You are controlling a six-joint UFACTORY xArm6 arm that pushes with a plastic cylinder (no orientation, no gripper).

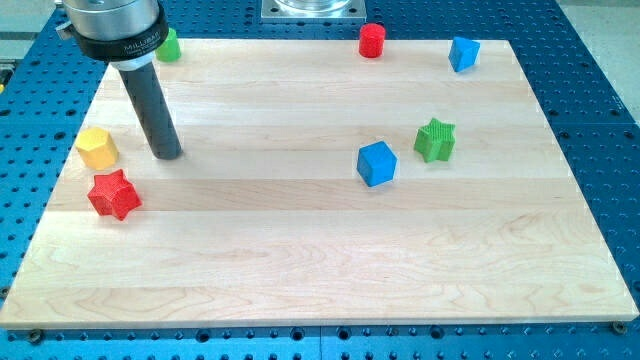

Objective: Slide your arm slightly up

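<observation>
Nearest to the viewer on my side of the worktop (320, 270) sits the red star block (113, 194), close to the left edge, and just beyond it the yellow block (97, 147), which looks roughly six-sided. My tip (167, 155) rests on the wood just right of the yellow block, apart from it, and a little farther back than the red star. I carry no pincer at all, only this straight dark rod, so there is nothing to be spread or pressed together. The task concerns only my own arm, and the move I judge it needs is a short slide toward the far edge. What matters is what lies that way: the strip of wood directly beyond my tip shows bare, and the only thing in that direction is the green block (168, 45) at the far left edge, partly hidden behind my rod's collar and well apart. Off to the right, clear of my path, are the blue cube (377, 163) and green star block (435, 140), then the red cylinder (372, 40) and another blue block (463, 53) along the far edge.
</observation>
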